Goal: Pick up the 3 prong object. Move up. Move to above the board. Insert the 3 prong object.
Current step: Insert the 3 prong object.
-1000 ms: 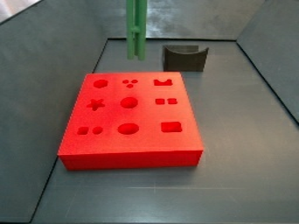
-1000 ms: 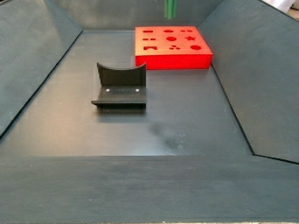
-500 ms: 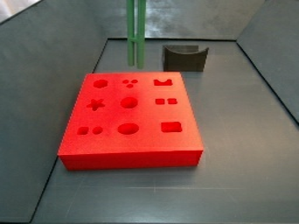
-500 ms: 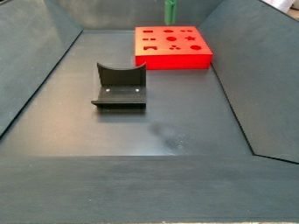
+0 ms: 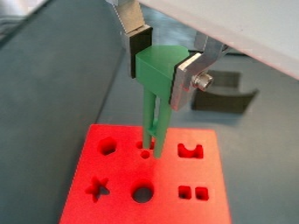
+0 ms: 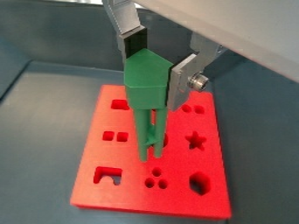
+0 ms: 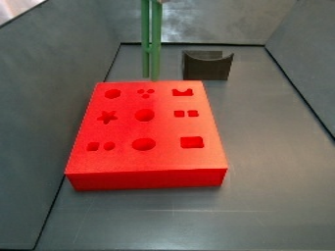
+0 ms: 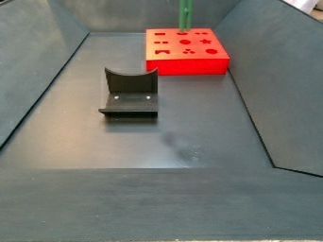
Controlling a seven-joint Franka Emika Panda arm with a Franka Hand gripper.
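My gripper hangs pointing down, its two flat silver fingers with dark pads closed on the wide green head of the 3 prong object. In both side views I cannot see the gripper itself.

We record four views. Both wrist views look steeply down past the gripper, closed on the 3 prong object, onto the board close below. In a side view, the camera sits near the board, angled down, with the dark U-shaped block behind. In a side view from the opposite end, we see the block nearer and the board far. All four share the board and green piece.
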